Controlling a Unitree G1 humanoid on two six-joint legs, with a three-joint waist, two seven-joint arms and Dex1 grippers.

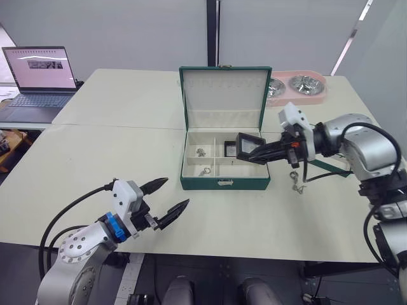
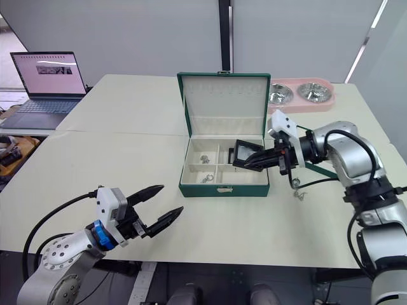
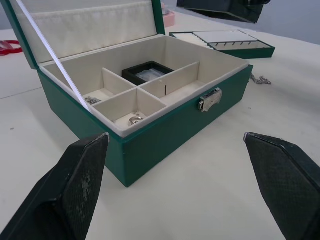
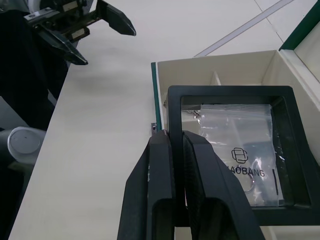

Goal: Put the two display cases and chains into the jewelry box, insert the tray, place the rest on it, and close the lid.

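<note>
2nd display case (image 1: pixel 249 147) sits centre-frame, tilted, over the jewelry box's (image 1: pixel 224 183) right rear compartment. Right gripper (image 1: pixel 266 151) jaws clamp its near edge, coming from frame right. Left gripper (image 1: pixel 166 200), jaws wide open and empty, lower left, far off.

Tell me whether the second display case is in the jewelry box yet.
Not yet. The right hand holds the display case tilted over the jewelry box; another case already lies in a back compartment.
</note>
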